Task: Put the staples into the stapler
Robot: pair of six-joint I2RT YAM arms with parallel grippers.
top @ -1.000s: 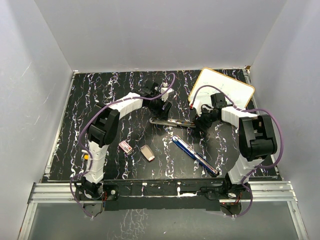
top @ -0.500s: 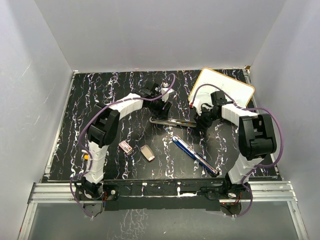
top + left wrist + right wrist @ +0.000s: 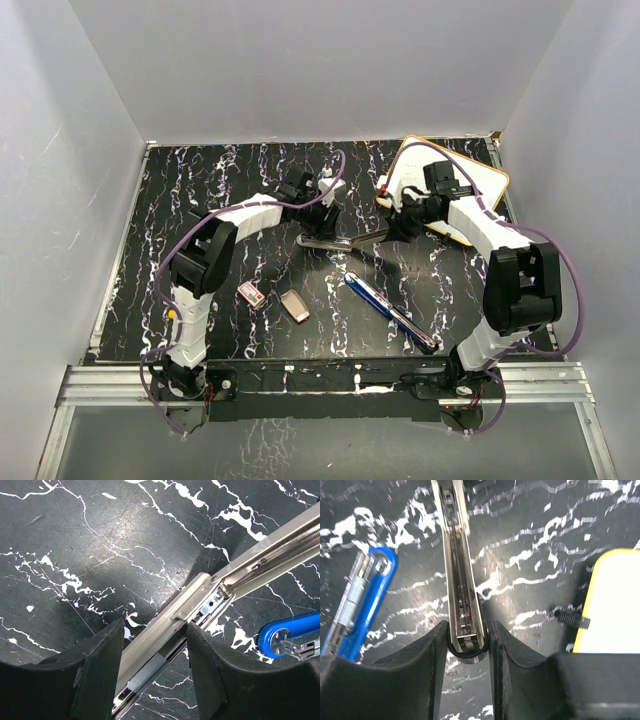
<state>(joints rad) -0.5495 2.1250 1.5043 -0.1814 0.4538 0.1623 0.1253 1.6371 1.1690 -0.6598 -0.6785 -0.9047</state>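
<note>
- Flagging the main risk at the right claw [image 3: 467, 626]: it pinches only the very end of the stapler [image 3: 456, 555], on smooth bright metal. Any pull or lift could pop that end out of the pads.
- Second risk at the left claw [image 3: 156, 630]: the stapler crosses its gap at a slant. A squeeze there would likely twist the body rather than seat it square. With the far end pinned, that could spring or bend the thin rail.
- Right claw: narrow, both pads hard against the stapler's end, holding it.
- Left claw: roughly half open, astride the stapler's middle near the hinge. There is a gap at the left pad's tip, and the right pad is about touching. No firm grip that I can see.
- Stapler: stretched out long between the two claws, mid-bench [image 3: 220, 190]. The end in the right claw is off the surface.
- Staples: the red-pink staple box [image 3: 252, 294] and tan inner tray [image 3: 295, 306] lie near each other but apart. Both sit toward the arm bases, well apart from the stapler, untouched. My read: the stapler is being folded shut.
- Blue tool [image 3: 390, 308] lies near the stapler's near side, so a swing could knock it.
- White board [image 3: 615, 605] sits just beside the right claw.
</note>
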